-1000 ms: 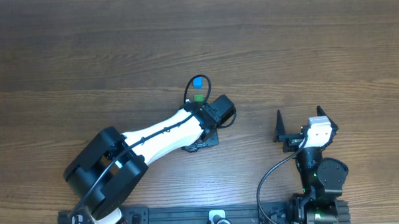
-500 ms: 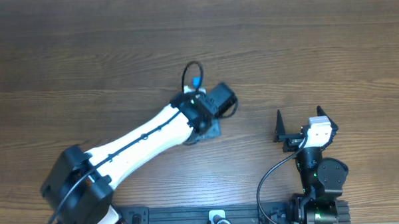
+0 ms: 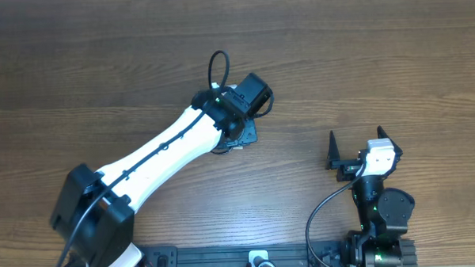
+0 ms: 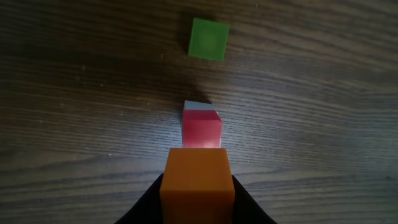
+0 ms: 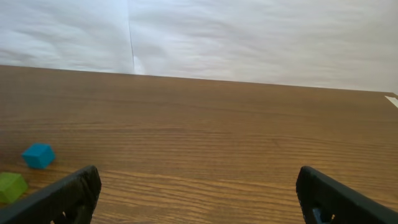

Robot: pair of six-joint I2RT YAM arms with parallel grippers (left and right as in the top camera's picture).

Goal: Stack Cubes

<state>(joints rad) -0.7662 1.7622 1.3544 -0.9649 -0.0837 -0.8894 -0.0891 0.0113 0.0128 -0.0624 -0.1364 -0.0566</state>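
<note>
My left gripper (image 4: 198,200) is shut on an orange cube (image 4: 198,182) and holds it above the table. Just beyond the orange cube, a red cube (image 4: 202,132) rests on a pale grey cube. A green cube (image 4: 208,38) lies farther off on the table. In the top view the left gripper (image 3: 236,136) hangs over the table's middle and hides the cubes beneath it. The right gripper (image 3: 355,149) stands open near its base at the right, holding nothing. From its wrist I see a blue cube (image 5: 38,155) and the green cube (image 5: 11,185) far off.
The wooden table (image 3: 100,59) is bare wood all round the arms. A white wall (image 5: 249,37) rises behind the table's far edge. The left arm (image 3: 159,156) lies diagonally across the lower left of the table.
The left arm has stretched farther up the table. Its gripper moved up and now covers the blue and green cubes in the top view. The right arm has stayed still.
</note>
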